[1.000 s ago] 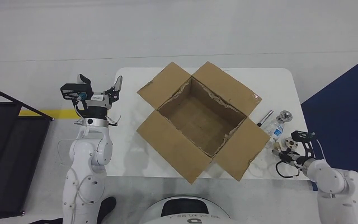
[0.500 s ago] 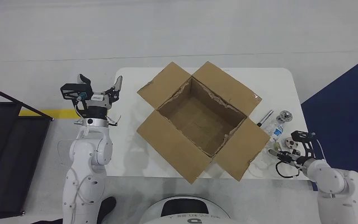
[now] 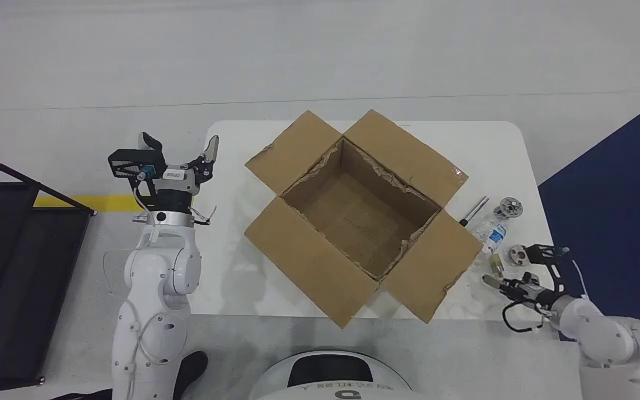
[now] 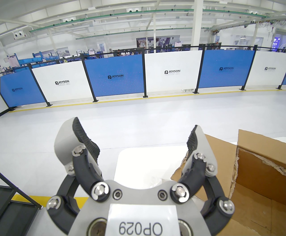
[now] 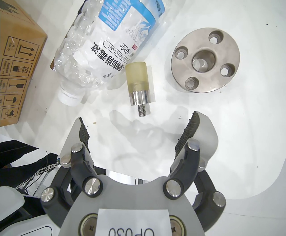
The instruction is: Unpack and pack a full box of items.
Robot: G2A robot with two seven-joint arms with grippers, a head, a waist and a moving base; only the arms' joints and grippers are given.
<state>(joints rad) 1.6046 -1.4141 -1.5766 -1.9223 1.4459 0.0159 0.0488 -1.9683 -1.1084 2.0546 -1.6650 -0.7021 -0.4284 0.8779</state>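
While right end effector [image 5: 138,123] hangs spread, bottle [image 5: 107,44], stud [image 5: 136,82], flange [image 5: 205,63] lie near the box [image 5: 15,67].

Illumination: bright, even, diffuse, from the hall ceiling [image 4: 100,11]. Shadows: soft and faint on the white table [image 5: 245,125]; deeper inside the cardboard box [image 3: 355,205]. Glare: small highlights on the plastic bottle [image 5: 89,55]. Distortion: left wrist view bows the fence [image 4: 114,78] toward its edges

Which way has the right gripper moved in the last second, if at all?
Yes: the right gripper drew back toward the near edge of the table, away from the metal flange, jaws open.
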